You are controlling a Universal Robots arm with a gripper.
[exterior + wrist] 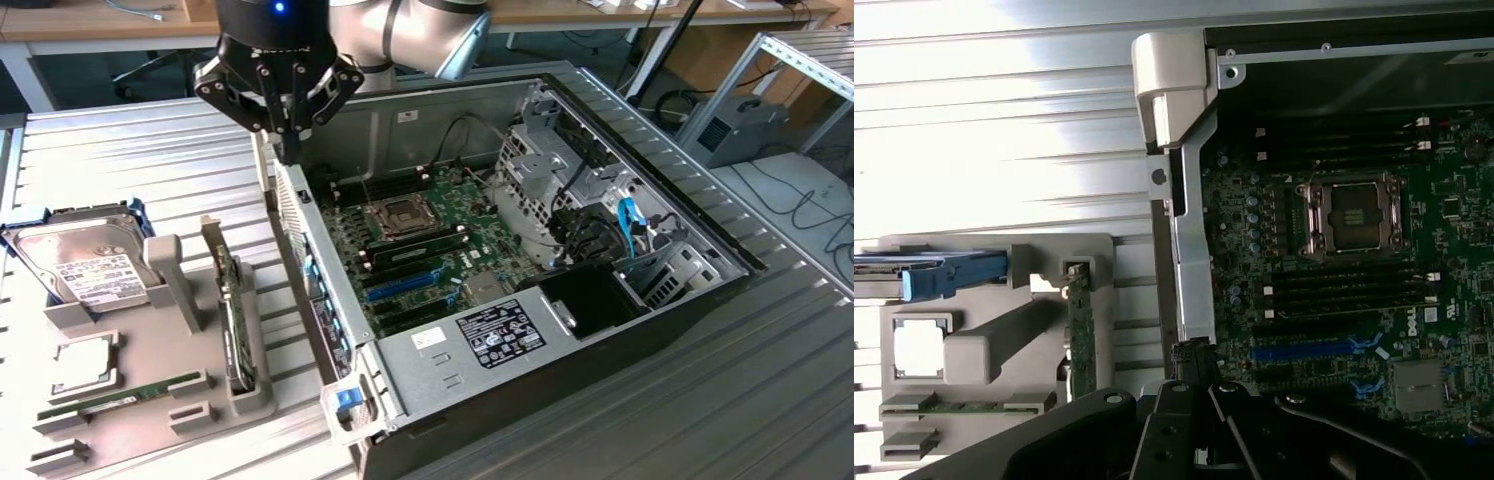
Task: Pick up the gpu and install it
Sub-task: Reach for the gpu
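Nearest to us, on the ribbed metal table [160,150], a grey holder [160,265] carries the loose parts: a RAM stick [127,396] lies flat in a front slot, a CPU [87,365] sits just behind it, and a hard drive [80,265] in a blue frame rests at the far end. Along the holder's side toward the exterior view's right we see the gpu [235,315] standing on its long edge in its slot, silver bracket at the far end, untouched and well apart from the arm. Just beside the holder lies the open computer case [561,370], its motherboard [441,250] and bare CPU socket [400,215] exposed. Farther back, the gripper [284,150] hangs over the case wall nearest the holder, its fingers clenched together on nothing, tips pointing down.
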